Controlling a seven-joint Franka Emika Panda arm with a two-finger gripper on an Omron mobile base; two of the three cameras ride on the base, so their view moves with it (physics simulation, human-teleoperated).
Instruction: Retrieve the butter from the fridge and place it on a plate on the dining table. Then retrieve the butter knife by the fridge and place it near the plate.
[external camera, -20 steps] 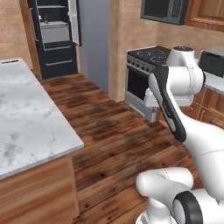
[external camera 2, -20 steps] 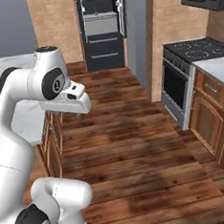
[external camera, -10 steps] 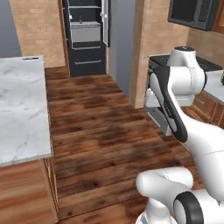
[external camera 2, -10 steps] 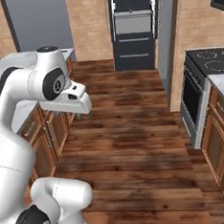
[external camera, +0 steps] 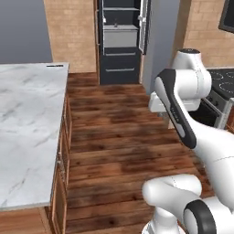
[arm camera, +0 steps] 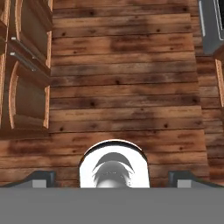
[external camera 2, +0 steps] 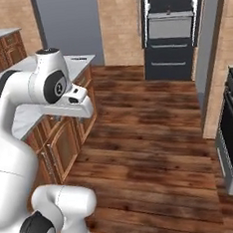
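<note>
Left base view shows the fridge [external camera: 119, 41] standing open across the wood floor [external camera: 119, 137], butter presumably inside unseen—likely light, soft, best pinched across its long sides by the spread, empty gripper [arm camera: 111, 177].

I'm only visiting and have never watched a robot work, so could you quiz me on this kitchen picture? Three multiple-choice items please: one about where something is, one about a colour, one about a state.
1. Where does the fridge stand?
A. At the far end of the wood floor, ahead of the robot
B. Right beside the robot's base
C. On the marble counter

2. What colour is the fridge?
A. White
B. Matte black
C. Red

3. How does the fridge stand?
A. Fully shut
B. Upper doors swung open, shelves showing
C. Lying on its side

Answers:
1 A: both base views show it beyond the long stretch of floor.
2 B: its body and lower drawers are dark black.
3 B: the upper doors hang open and inner shelves are visible.
</note>
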